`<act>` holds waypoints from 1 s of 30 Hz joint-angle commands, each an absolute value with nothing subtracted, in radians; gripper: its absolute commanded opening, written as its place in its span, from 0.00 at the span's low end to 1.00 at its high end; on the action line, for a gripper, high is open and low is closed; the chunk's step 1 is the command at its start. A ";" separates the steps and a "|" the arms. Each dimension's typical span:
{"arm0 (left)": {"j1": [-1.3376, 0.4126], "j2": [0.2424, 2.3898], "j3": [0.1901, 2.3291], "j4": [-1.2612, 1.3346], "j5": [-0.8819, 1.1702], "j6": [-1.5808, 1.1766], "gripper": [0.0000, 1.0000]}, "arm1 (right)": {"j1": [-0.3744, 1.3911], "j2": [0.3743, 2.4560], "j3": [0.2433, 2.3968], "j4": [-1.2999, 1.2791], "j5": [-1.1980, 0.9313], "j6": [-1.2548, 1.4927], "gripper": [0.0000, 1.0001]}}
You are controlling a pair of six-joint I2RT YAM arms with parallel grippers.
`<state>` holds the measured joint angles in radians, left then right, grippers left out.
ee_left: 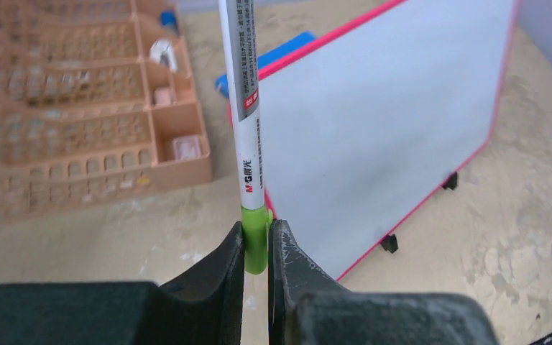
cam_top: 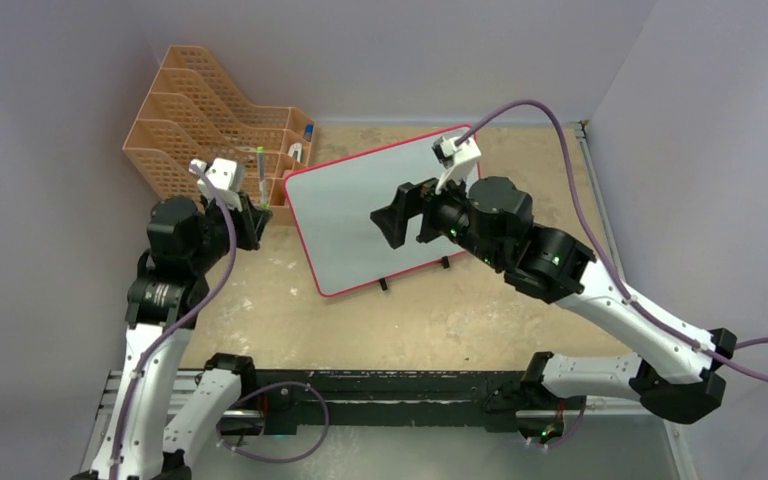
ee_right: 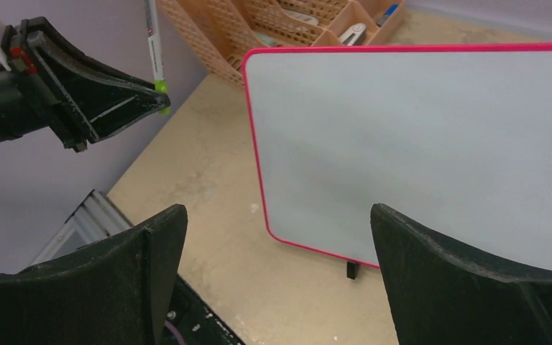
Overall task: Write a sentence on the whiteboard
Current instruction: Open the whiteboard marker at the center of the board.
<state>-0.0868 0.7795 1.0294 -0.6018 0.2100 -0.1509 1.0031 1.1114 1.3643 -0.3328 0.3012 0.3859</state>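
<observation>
The whiteboard (cam_top: 345,215) has a pink-red frame and stands tilted on small black feet mid-table. Its face is blank in every view (ee_left: 381,122) (ee_right: 417,136), and no green sentence shows on it. My left gripper (ee_left: 257,231) is shut on the green end of a white marker (ee_left: 248,108), which points up and away, just left of the board's far left corner. The top view shows this gripper (cam_top: 258,215) beside the board's left edge. My right gripper (cam_top: 392,222) hovers over the board's face, wide open and empty (ee_right: 277,223).
An orange desk organizer (cam_top: 200,120) holding small items stands at the back left, close to the left gripper. A blue object (ee_left: 287,50) peeks out behind the board's far left corner. Grey walls close in on three sides. Bare tan tabletop (cam_top: 440,320) lies in front of the board.
</observation>
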 commanded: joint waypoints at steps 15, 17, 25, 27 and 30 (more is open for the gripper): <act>-0.331 0.663 0.910 -0.433 0.540 0.240 0.00 | 0.994 1.426 1.776 -0.529 -0.042 0.331 0.99; -0.375 0.683 0.918 -0.445 0.512 0.282 0.00 | 0.974 1.447 1.802 -0.547 -0.081 0.329 0.98; -0.542 0.741 0.957 -0.483 0.317 0.407 0.00 | 0.898 1.501 1.836 -0.586 -0.228 0.320 0.92; -0.563 0.752 0.965 -0.483 0.296 0.432 0.00 | 0.896 1.518 1.832 -0.595 -0.245 0.315 0.89; -0.590 0.766 0.976 -0.485 0.254 0.461 0.00 | 0.896 1.534 1.827 -0.611 -0.254 0.310 0.86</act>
<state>-0.5594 0.7612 0.9165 -0.5049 0.3336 0.3813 0.8936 1.5188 1.7996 -0.5800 -0.1829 0.3355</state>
